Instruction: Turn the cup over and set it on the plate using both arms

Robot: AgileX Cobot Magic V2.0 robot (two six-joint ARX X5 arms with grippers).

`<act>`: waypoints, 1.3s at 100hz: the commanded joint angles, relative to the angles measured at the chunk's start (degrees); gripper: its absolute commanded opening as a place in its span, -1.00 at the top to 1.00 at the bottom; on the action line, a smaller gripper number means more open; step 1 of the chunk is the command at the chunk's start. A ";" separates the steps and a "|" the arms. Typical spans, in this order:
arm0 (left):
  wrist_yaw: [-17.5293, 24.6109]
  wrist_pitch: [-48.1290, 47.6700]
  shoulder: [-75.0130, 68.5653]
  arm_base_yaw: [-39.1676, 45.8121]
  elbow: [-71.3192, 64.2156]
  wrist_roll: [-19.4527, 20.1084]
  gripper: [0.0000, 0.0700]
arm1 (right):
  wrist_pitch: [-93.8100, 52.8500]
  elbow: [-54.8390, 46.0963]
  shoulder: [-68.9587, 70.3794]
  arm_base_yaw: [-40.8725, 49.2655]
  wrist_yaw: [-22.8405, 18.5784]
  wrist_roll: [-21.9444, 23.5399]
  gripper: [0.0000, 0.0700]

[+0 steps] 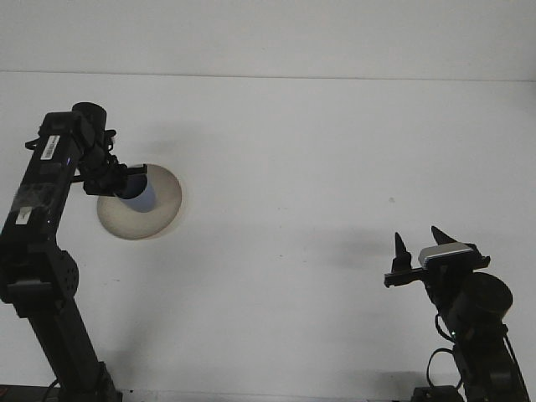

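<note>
Smooth, matte white desk [285,167], bare and evenly lit, faint shadows only. At far left, round shallow plate [155,219], pale beige and slightly translucent-looking, thin raised rim, lying flat. Over the plate's left upper part, small cylindrical cup [141,195], pale blue-white with a smooth wall, upright, dark end caught up in the left gripper [126,177], rounded pale end pointing down toward the plate. Clenched on the cup, that left gripper, black and angular, at the tip of a boxy black arm with white labels on its side. Cannot tell whether the cup touches the plate surface or hangs just above it. At lower right, well apart from plate and cup, the right gripper [416,242], released: two slim black pointed fingers [399,245] standing upward with a clear gap between, nothing held. Behind them a small silvery-grey rectangular block on a black crossbar, then a round, glossy black joint housing and cabling running down out of view.
</note>
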 commanded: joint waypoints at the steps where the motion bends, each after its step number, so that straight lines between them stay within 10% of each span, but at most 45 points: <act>1: 0.22 -0.02 1.16 0.52 0.90 -0.44 0.77 | 0.61 0.52 0.02 0.11 0.02 0.81 -0.38; 25: 0.33 1.07 1.14 1.11 1.09 -1.31 -0.46 | 0.57 0.52 0.02 0.11 0.02 0.81 -0.38; 130: 2.60 8.79 -34.71 -4.48 -0.79 -0.55 -0.44 | 0.50 0.52 0.02 0.11 0.02 0.81 -0.38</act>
